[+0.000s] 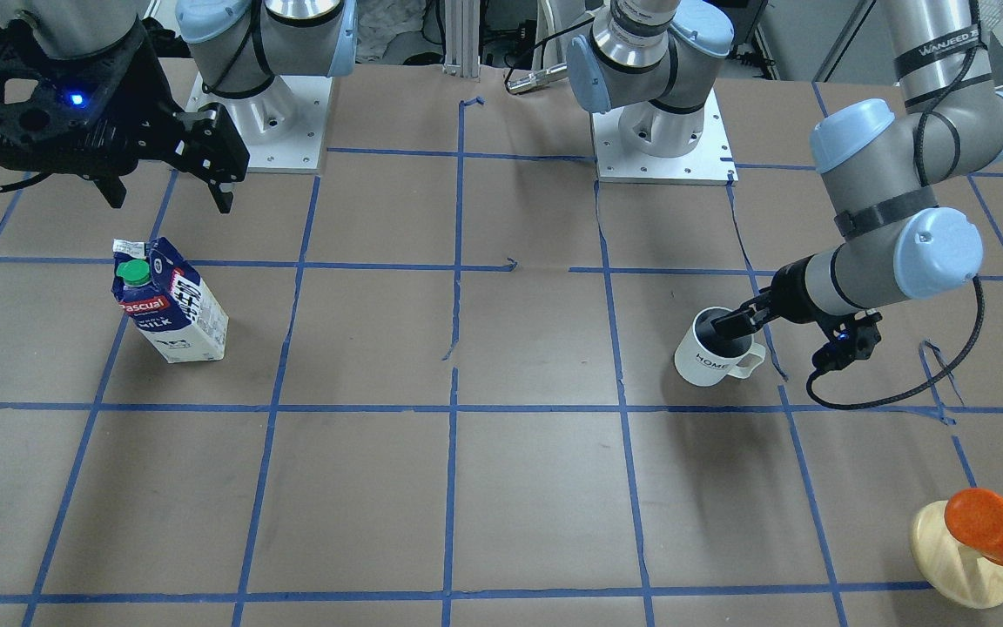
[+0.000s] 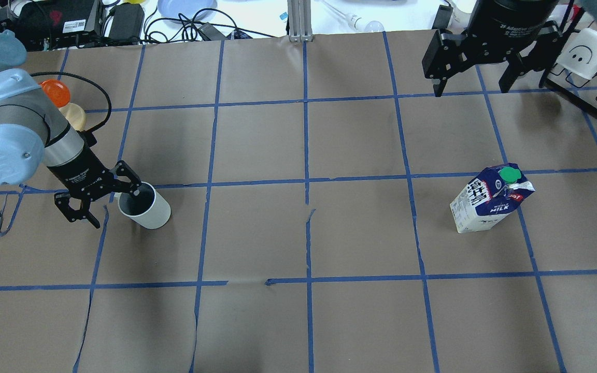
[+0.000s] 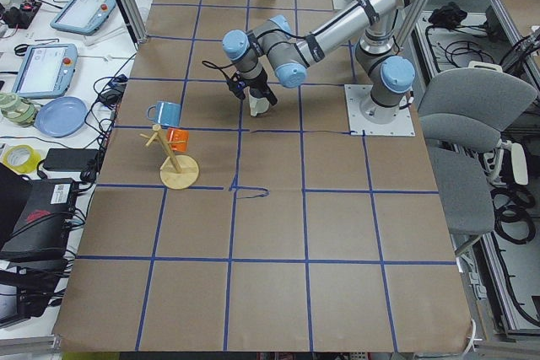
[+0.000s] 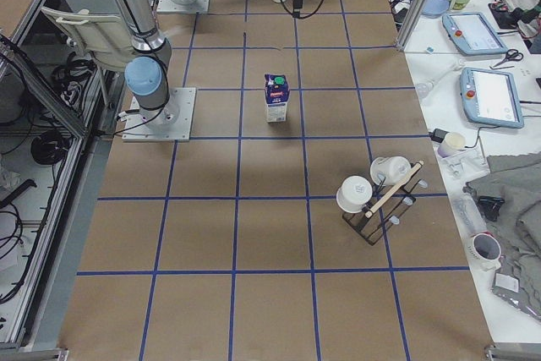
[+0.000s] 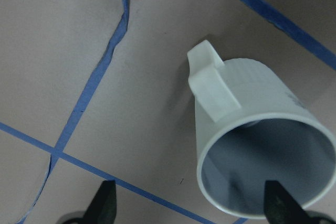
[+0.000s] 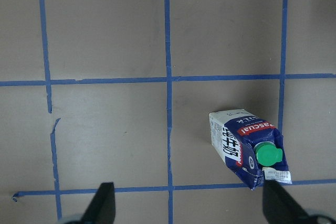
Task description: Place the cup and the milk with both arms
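The left gripper [image 2: 116,208] is sitting low at the cup [image 2: 156,215], with its 2 fingers spread apart and straddling the wall on the handle side. 1 fingertip is hanging over the dark mouth and the other is standing outside. It is not yet pinching anything. The cup is standing upright on the table [image 2: 257,233], on the robot's left half.

The right gripper [image 2: 470,88] is hovering high with its fingers wide apart. It is well apart from the milk [image 2: 490,199], which is standing upright on the right half with its green cap on top.

This looks like the grasping step on the cup, with the milk waiting. The next move is probably calling for the left fingers to close on the rim, while the right arm is needing to descend and centre on the carton.
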Tool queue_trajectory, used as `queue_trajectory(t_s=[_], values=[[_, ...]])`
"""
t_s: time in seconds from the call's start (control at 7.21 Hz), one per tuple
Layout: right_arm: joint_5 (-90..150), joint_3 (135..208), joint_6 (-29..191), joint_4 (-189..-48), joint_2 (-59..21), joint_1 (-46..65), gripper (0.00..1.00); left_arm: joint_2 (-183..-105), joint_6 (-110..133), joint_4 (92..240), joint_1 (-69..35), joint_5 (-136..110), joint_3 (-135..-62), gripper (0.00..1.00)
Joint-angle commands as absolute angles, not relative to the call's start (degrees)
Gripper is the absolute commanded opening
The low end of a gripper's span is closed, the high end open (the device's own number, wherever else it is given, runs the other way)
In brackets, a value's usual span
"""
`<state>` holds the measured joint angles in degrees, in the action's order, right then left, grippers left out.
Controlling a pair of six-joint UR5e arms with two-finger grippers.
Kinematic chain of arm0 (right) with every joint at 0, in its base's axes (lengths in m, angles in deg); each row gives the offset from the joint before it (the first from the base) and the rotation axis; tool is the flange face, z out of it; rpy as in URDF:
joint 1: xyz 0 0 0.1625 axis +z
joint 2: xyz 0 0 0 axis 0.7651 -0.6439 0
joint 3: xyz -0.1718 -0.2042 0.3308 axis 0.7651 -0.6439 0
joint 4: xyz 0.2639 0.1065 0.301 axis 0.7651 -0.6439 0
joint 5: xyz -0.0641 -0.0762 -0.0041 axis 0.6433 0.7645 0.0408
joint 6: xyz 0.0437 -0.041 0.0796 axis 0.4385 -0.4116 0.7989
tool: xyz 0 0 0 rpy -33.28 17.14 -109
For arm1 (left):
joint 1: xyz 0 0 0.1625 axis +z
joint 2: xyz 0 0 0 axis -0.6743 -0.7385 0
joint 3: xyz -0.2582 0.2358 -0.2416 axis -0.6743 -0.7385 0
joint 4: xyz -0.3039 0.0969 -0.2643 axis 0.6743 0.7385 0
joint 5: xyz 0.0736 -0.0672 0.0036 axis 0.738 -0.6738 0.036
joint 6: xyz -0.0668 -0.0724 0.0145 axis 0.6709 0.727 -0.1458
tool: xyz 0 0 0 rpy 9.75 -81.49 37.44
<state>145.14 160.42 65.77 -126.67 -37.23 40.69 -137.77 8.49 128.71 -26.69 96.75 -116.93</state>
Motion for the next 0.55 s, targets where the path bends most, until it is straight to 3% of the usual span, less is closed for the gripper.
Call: queue_trajectory(t_s=[0.0, 0.14, 0.28, 0.42], values=[[145.2, 160.4, 65.8, -126.7, -37.2, 40.7, 1.00, -139.3, 8.4, 127.2, -26.7, 96.6, -117.2, 0.87], [145.2, 160.4, 65.8, -126.7, -37.2, 40.7, 1.00, -139.7, 8.6, 127.0, -26.7, 96.5, -117.0, 0.73], [145.2, 160.4, 65.8, -126.7, -37.2, 40.7, 1.00, -139.8, 8.8, 126.3, -26.7, 96.2, -117.0, 0.05], [145.2, 160.4, 65.8, -126.7, -37.2, 40.7, 1.00, -139.8, 8.8, 126.3, -26.7, 96.1, -117.0, 0.00]])
